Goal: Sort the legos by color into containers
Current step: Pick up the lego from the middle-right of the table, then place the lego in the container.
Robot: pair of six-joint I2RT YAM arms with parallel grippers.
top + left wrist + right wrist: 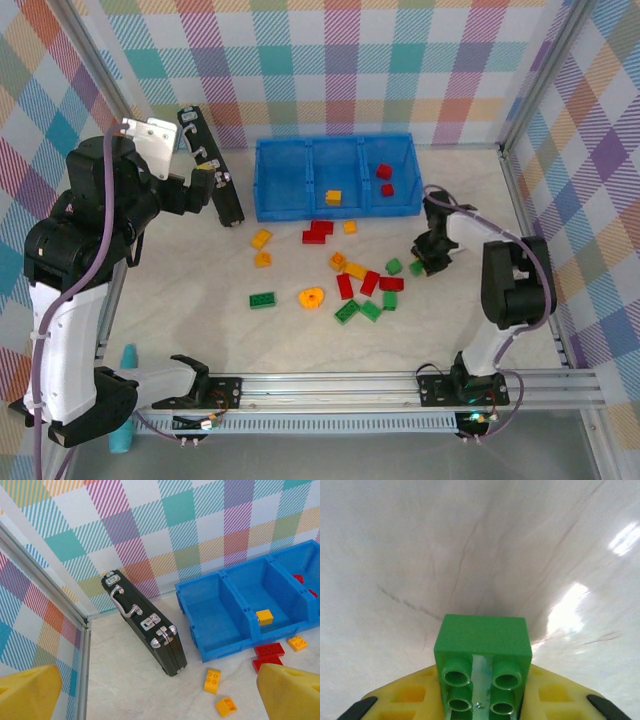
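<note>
Near the counter's (pixel 200 300) right edge, the right jaws are closed on a green brick (pixel 416 268) (pixel 481 652). Its studded side faces the wrist camera and its lower end is cut off. Whether it touches the counter is unclear. The left jaws stand wide apart and empty, with the yellow fingers (pixel 30 692) cropped, near a black latched case (pixel 145 625) at the blue bin's (pixel 290 208) left end. The middle compartment holds one yellow brick (pixel 333 197), and the right compartment holds two red bricks (pixel 384 172). Other bricks (pixel 345 285) lie loose mid-counter.
</note>
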